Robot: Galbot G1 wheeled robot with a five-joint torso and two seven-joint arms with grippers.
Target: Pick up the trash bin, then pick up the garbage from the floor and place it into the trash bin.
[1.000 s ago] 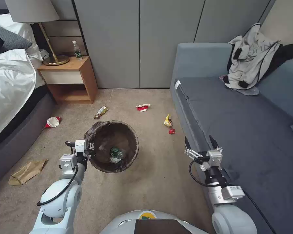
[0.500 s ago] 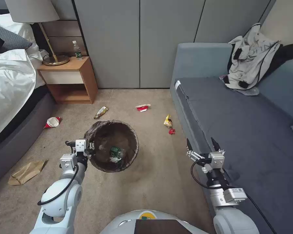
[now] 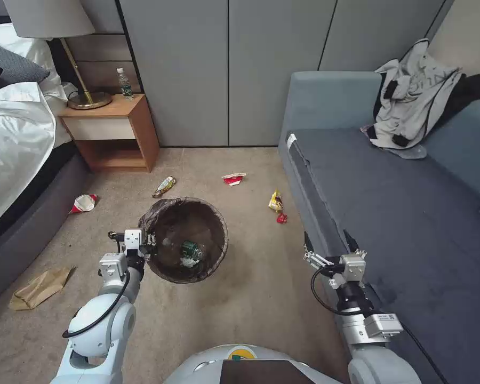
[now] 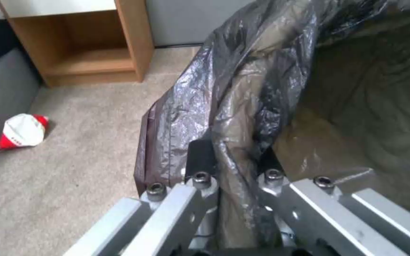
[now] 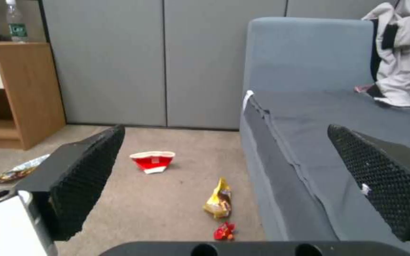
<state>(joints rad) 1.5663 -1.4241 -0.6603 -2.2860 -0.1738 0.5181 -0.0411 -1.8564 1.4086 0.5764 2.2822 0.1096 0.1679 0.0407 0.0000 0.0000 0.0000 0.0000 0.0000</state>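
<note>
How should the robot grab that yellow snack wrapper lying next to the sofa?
Probably from straight above. The yellow wrapper lies low on the floor with its crinkled top end sticking up, so pinch across that raised narrow end. The open right end effector is nearest. The small red scrap lies right beside it, so aim for the far end.
</note>
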